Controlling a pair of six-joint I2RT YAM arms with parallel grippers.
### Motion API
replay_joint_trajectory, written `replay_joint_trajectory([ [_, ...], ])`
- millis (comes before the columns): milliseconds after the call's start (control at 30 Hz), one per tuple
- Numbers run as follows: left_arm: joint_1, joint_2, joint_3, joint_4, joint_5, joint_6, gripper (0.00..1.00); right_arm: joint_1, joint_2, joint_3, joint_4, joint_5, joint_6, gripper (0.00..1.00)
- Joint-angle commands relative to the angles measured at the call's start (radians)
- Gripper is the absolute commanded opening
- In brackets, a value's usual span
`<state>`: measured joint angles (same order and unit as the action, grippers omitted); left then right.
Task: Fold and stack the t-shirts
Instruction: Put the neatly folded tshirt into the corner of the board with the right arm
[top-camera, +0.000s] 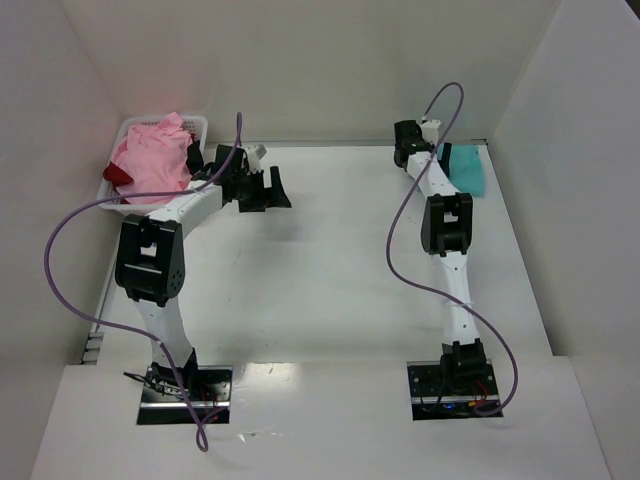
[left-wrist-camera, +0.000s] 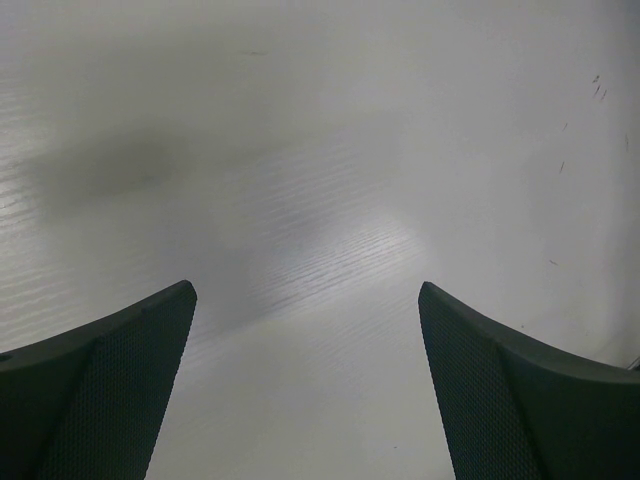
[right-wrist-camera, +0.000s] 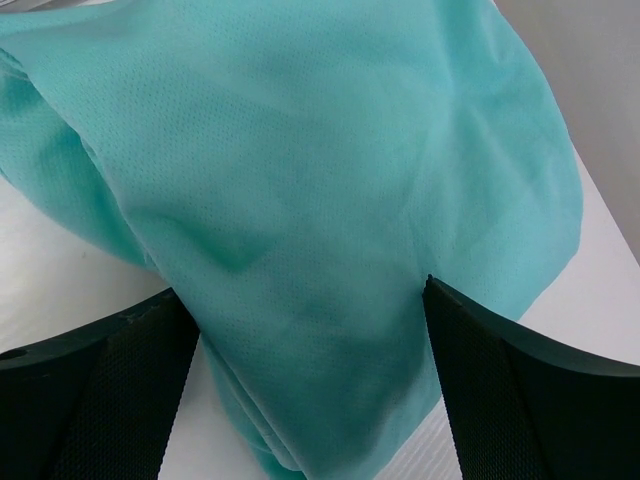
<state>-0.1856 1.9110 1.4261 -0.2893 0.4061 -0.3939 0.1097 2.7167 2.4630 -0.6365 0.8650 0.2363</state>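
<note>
The teal t-shirt (right-wrist-camera: 330, 200) lay folded, unpinched, between the wide-spread jaws of the right gripper (right-wrist-camera: 310, 295). The pink t-shirt (top-camera: 152, 160) and dark red t-shirt (top-camera: 117, 175) sat crumpled in the basket (top-camera: 195, 124) just beside the left gripper (left-wrist-camera: 305, 295), which was also wide and empty, so two folds and the stacking likely remained.
</note>
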Motion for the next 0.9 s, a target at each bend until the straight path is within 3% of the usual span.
replay_joint_trajectory([
  [0, 0.006, 0.014, 0.040, -0.004, 0.023, 0.020, 1.00, -0.033, -0.018, -0.079, -0.032, -0.021, 0.005, 0.94],
  [800, 0.006, 0.051, 0.079, -0.013, 0.033, 0.020, 1.00, -0.148, -0.078, -0.118, 0.024, -0.227, -0.123, 1.00],
  [867, 0.006, 0.051, 0.088, -0.013, 0.033, 0.020, 1.00, -0.148, -0.135, -0.185, 0.052, -0.276, -0.123, 1.00],
])
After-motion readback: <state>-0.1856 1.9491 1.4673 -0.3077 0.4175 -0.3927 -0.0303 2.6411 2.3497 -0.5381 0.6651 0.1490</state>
